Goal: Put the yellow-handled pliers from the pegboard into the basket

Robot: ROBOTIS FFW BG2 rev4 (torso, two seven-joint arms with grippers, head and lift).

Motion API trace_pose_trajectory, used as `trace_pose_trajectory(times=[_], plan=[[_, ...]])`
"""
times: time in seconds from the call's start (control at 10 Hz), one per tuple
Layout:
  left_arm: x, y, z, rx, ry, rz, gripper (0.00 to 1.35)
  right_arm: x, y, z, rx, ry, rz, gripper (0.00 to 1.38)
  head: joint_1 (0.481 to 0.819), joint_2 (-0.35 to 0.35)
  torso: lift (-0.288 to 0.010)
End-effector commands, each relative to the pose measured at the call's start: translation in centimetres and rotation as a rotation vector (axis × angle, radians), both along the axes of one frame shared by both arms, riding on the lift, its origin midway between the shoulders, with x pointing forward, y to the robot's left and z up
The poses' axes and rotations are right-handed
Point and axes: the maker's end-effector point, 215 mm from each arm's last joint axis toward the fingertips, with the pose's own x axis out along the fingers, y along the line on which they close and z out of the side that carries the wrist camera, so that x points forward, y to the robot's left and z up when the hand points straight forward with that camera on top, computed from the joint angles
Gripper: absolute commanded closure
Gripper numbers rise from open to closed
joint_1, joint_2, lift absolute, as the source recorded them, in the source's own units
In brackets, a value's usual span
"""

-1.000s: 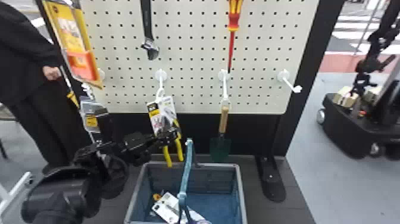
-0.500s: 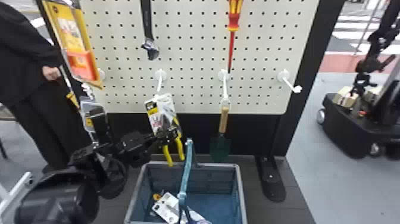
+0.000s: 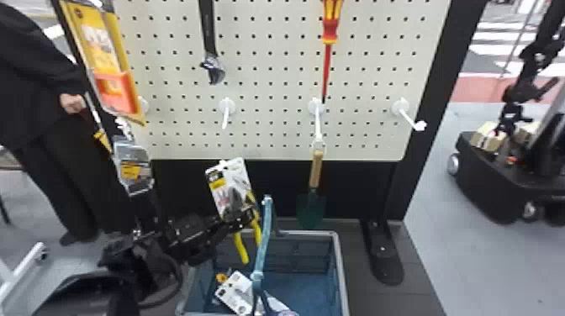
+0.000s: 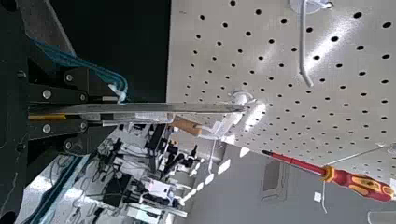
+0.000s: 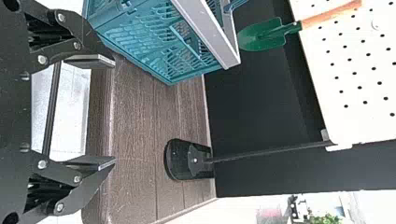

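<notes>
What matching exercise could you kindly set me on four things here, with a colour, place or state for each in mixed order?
Things:
1. Yellow-handled pliers
2. Trowel
3. Screwdriver
4. Right end effector

Descriptions:
A. Red shaft, red and yellow handle
B. Open, with nothing between its fingers
C. Green blade, wooden handle
D. Gripped by the left end effector

Pairs: 1-D, 2-C, 3-A, 4-B

1. The left arm (image 3: 122,260) comes in at the head view's lower left, angled up and inward.
2. The left gripper (image 3: 247,215) has its fingers clamped, nearly together and parallel.
3. The right gripper (image 5: 115,112) has its fingers spread about halfway apart.
</notes>
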Motion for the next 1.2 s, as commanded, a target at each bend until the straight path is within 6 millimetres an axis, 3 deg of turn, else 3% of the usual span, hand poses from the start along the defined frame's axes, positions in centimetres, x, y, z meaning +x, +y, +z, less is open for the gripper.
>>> trace_pose_trajectory(times=[0.0, 0.4, 0.9, 1.1], plan=[[-1.0, -0.2, -1.5, -0.008, 0.033, -0.001, 1.21, 0.0, 0.1, 0.0, 0.002, 0.0, -0.001, 0.53, 0.549, 0.0, -0.1], [-2.5, 0.0, -4.3, 0.043, 0.111, -0.045, 1.21, -0.1, 0.0, -0.1, 0.003, 0.002, -0.002, 0.53, 0.549, 0.0, -0.1], [-2.2, 0.7, -5.6, 0.115, 0.156, -0.077, 1.21, -0.2, 0.0, -0.3, 0.003, 0.007, -0.002, 0.53, 0.549, 0.0, -0.1], [-3.0, 0.6, -8.1, 0.12, 0.213, -0.093, 1.2, -0.2, 0.1, -0.3, 0.005, 0.007, -0.001, 0.53, 0.549, 0.0, -0.1]])
